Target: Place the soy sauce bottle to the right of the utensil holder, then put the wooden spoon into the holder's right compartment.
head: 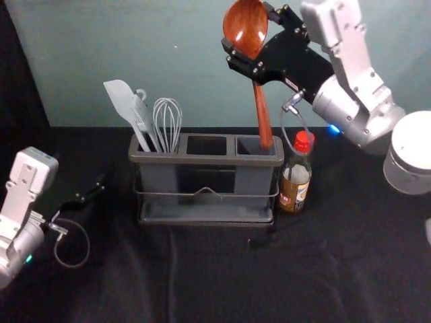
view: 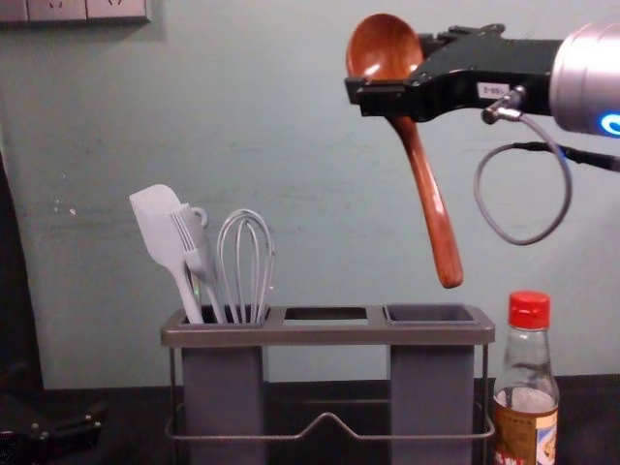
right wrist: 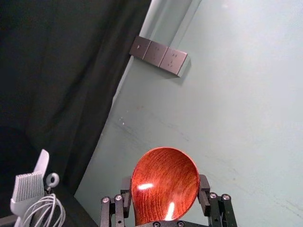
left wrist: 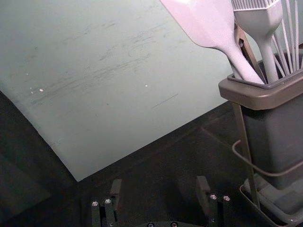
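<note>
Right gripper (right wrist: pixel 164 187), jaws clamping red-brown wooden spoon (view: pixel 383 48), needed handle (view: pixel 433 199) centred over grey rectangular right compartment (view: pixel 431 378) before lowering; left gripper (left wrist: pixel 159 183) at far left, open.

You've got a red-brown wooden spoon (right wrist: pixel 165 182) with fine darker grain, clear soy sauce bottle (view: pixel 526 363), red cap (view: pixel 529 310), brown-yellow label (view: pixel 526 431). Your utensil holder (view: pixel 329 335): grey cups, brown-grey rim. Spatula (view: pixel 155 218) whitish, wall (view: pixel 329 145) grey-green, tablecloth (head: pixel 128 282) plain black.

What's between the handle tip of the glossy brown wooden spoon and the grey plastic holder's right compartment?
Nothing: in the chest view, bare pale green wall shows between the spoon and the compartment.
</note>
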Controlling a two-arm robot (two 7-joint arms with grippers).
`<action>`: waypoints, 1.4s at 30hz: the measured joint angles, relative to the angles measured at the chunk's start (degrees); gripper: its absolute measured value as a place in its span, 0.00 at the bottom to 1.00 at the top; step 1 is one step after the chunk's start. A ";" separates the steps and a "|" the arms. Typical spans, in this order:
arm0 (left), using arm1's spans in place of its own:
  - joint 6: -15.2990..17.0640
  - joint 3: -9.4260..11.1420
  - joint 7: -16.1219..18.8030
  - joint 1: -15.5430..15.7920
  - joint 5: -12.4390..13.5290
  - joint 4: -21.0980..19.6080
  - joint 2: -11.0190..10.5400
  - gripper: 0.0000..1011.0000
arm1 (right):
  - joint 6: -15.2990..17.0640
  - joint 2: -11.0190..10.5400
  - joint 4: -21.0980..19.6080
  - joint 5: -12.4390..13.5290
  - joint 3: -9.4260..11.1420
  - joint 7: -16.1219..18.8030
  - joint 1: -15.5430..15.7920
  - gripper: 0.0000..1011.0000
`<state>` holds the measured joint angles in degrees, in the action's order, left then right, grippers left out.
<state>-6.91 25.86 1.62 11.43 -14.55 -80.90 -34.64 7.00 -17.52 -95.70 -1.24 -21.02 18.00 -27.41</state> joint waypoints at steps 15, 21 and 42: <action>0.00 0.00 0.00 0.00 0.00 0.00 0.00 1.00 | -0.78 3.07 10.55 -1.37 -1.98 1.56 -5.51 0.83; 0.00 0.00 0.00 0.00 0.00 0.00 0.00 1.00 | -0.94 3.49 12.20 -1.53 -2.45 1.98 -6.13 0.83; 0.00 0.00 0.00 0.00 0.00 0.00 0.00 1.00 | 3.46 1.16 7.22 -1.02 -2.47 3.94 -3.69 0.83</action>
<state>-6.91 25.86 1.62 11.43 -14.55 -80.90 -34.65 10.47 -16.36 -88.48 -2.26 -23.49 21.94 -31.10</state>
